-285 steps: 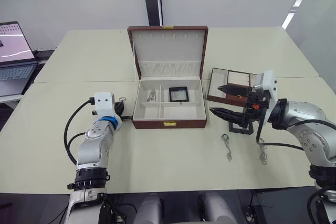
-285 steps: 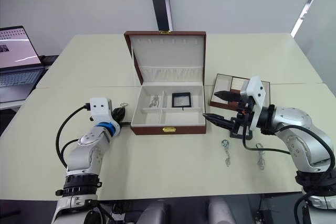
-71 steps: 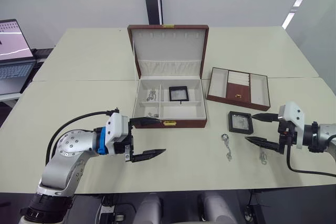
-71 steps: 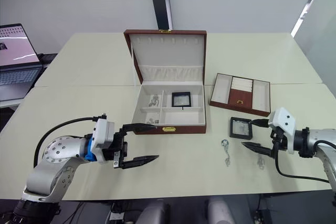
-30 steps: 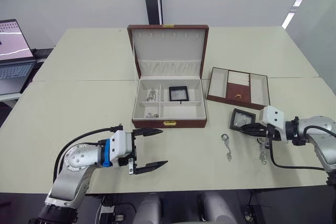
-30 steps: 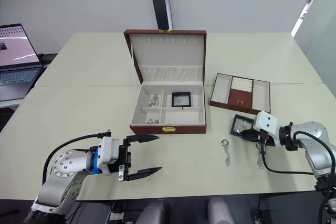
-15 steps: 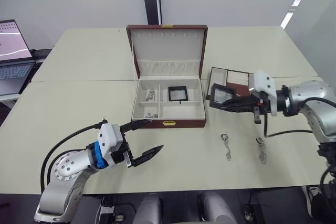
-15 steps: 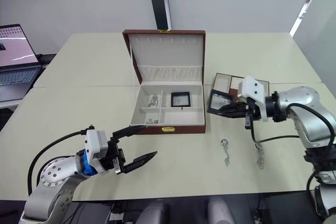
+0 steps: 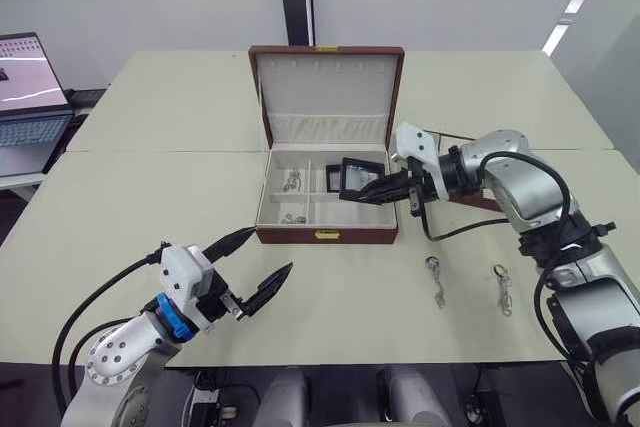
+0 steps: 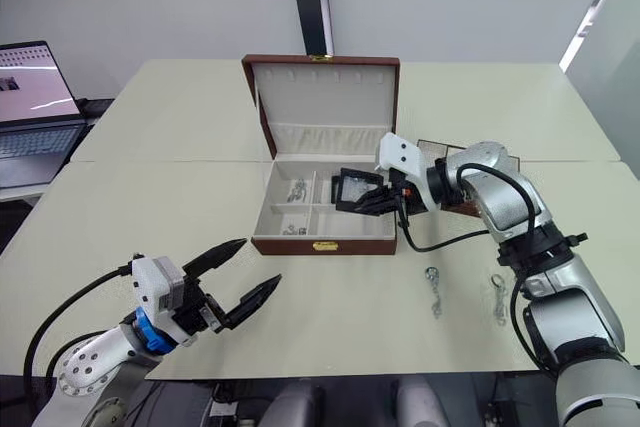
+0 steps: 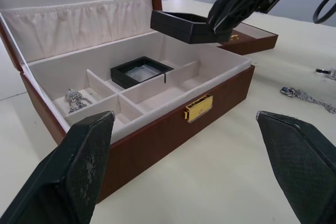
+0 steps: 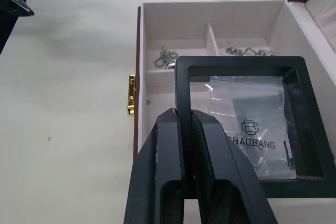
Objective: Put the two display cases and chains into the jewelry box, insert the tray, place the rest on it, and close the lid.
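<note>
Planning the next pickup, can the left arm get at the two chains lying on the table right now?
Probably not easily. Both chains lie right of the jewelry box, near the right gripper. The open left gripper hovers far over on the left, though bare table lies between.

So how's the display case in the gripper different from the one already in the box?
The held display case hangs above the jewelry box, pinched by the right gripper; the other display case rests in a rear compartment, untouched. The held one is slightly tilted, the other lies flat. Both are square, black-framed, with clear windows.
</note>
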`<state>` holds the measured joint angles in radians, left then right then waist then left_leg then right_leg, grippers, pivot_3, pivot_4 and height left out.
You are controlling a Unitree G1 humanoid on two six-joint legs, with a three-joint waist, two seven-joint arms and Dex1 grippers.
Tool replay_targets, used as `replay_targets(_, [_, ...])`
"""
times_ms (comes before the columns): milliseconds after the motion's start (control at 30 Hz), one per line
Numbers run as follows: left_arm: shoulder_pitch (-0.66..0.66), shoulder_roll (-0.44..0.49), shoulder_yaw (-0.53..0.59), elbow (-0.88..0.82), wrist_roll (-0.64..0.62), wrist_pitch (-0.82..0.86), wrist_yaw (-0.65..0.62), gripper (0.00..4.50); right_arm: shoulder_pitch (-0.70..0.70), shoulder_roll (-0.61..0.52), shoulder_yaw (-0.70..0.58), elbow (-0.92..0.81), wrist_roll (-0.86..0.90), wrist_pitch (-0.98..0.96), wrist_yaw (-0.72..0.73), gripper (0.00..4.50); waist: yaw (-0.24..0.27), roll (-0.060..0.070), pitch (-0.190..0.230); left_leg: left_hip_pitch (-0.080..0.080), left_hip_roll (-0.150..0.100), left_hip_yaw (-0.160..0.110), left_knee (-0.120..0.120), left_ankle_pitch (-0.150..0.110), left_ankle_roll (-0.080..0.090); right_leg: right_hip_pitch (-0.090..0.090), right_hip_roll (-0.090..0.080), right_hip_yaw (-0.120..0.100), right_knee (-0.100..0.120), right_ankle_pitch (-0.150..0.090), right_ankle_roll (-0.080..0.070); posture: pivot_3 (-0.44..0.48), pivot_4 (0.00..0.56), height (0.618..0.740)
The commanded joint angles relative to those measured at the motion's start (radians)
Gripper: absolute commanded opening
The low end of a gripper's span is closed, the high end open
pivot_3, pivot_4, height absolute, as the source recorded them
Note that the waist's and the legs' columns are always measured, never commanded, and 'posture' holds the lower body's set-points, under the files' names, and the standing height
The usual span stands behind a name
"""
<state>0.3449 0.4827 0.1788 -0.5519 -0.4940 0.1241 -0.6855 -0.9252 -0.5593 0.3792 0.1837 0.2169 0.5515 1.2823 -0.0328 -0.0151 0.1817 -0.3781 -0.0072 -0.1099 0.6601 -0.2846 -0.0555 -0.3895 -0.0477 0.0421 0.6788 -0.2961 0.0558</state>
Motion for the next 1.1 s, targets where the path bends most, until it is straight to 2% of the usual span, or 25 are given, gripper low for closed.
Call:
replay_targets(33, [0.013,-0.012,0.018,-0.072,-0.005,0.009,0.047,4.50,-0.054,0.033,0.020,0.031,-0.016,0.030,0.019,0.01,-0.001,0.000,0.000,0.000,0.000,0.000,0.000,0.000,0.000,0.000,0.001,0.000,0.000,0.000,0.000,0.000,0.150,0.740])
replay_targets(267, [-0.014,-0.021,0.009,-0.118,-0.014,0.062,0.106,4.50,-0.083,0.081,0.064,0.129,-0.063,0.007,0.056,0.01,0.000,0.000,0.000,0.000,-0.001,0.000,0.000,0.000,0.000,0.000,0.002,0.000,0.000,0.000,0.000,0.000,0.150,0.740])
replay_targets(567, [-0.011,-0.018,0.011,-0.127,-0.015,0.074,0.112,4.50,-0.067,0.102,0.075,0.166,-0.109,-0.018,0.073,0.01,0.000,0.000,0.000,0.000,-0.001,0.000,0.000,0.000,0.000,0.000,0.002,0.000,0.000,0.000,0.000,0.000,0.150,0.740])
replay_targets(633, [-0.010,-0.018,0.011,-0.129,-0.014,0.076,0.111,4.50,-0.068,0.110,0.061,0.162,-0.104,-0.007,0.071,0.69,0.000,0.000,0.000,0.000,-0.001,0.000,0.000,0.000,0.000,0.000,0.002,0.000,0.000,0.000,0.000,0.000,0.150,0.740])
replay_targets(967, [-0.033,-0.013,0.002,-0.110,-0.006,0.083,0.105,4.50,-0.086,0.125,-0.001,0.166,-0.088,0.007,0.058,3.14,0.000,0.000,0.000,0.000,-0.001,0.000,0.000,0.000,0.000,0.000,0.002,0.000,0.000,0.000,0.000,0.000,0.150,0.740])
replay_targets(1100, [-0.043,-0.007,-0.002,-0.102,-0.003,0.093,0.102,4.50,-0.079,0.111,-0.032,0.168,-0.080,-0.010,0.056,4.45,0.000,0.000,0.000,0.000,-0.001,0.000,0.000,0.000,0.000,0.000,0.002,0.000,0.000,0.000,0.000,0.000,0.150,0.740])
